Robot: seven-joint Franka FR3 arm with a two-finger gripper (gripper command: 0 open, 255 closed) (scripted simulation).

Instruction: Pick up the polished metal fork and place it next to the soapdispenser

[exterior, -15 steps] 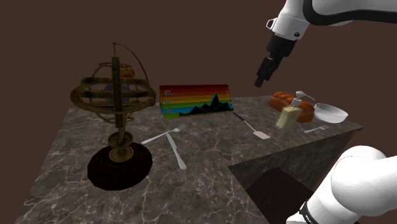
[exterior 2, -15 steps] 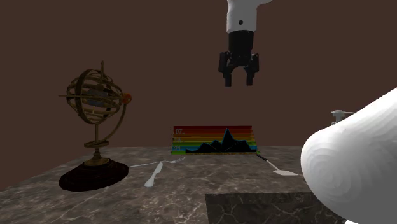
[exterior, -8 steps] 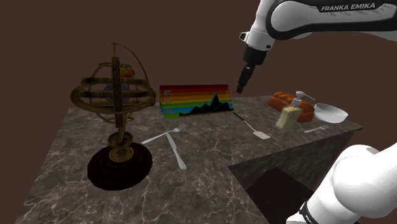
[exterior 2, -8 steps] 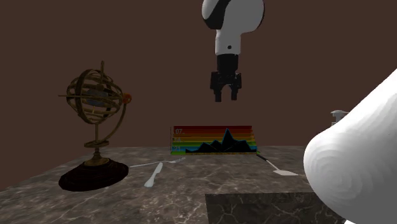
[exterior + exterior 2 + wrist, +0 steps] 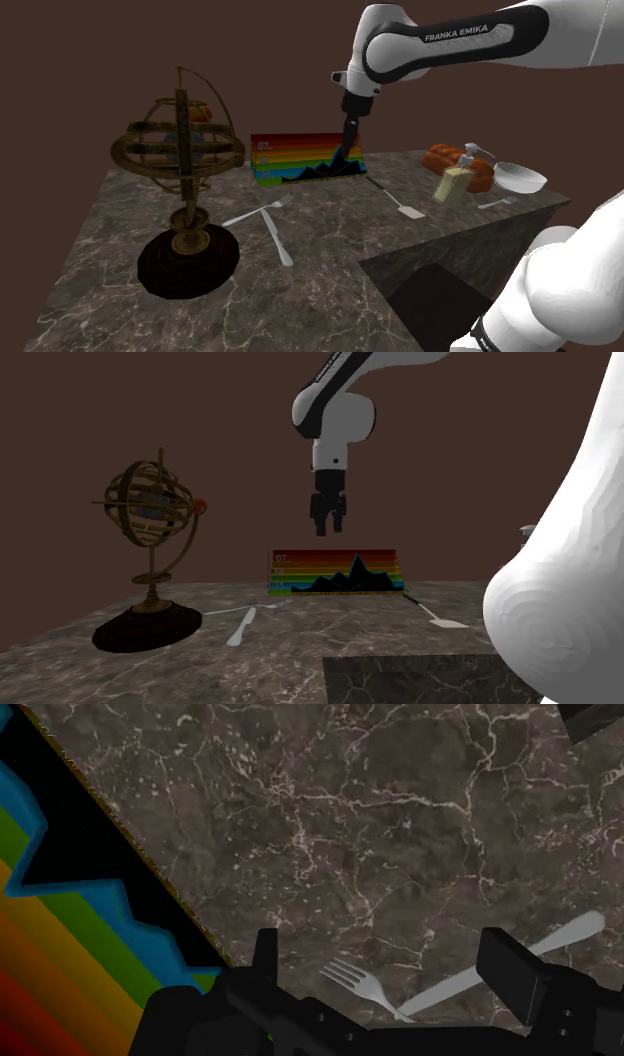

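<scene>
Two forks (image 5: 258,211) (image 5: 497,203), one knife (image 5: 278,240), one spatula (image 5: 397,202), one bowl (image 5: 521,178), one dispenser (image 5: 456,182).

Dim renders under flat, low light.
We log a dull brown wall (image 5: 80,60) and a dark marble top (image 5: 320,250), evenly lit; we cannot tell where the light comes from. The white arm (image 5: 470,35) reads brightest, grading to grey underneath. The globe's black base (image 5: 188,265) swallows detail. In the wrist view the fork (image 5: 445,987) carries a soft pale sheen.
</scene>
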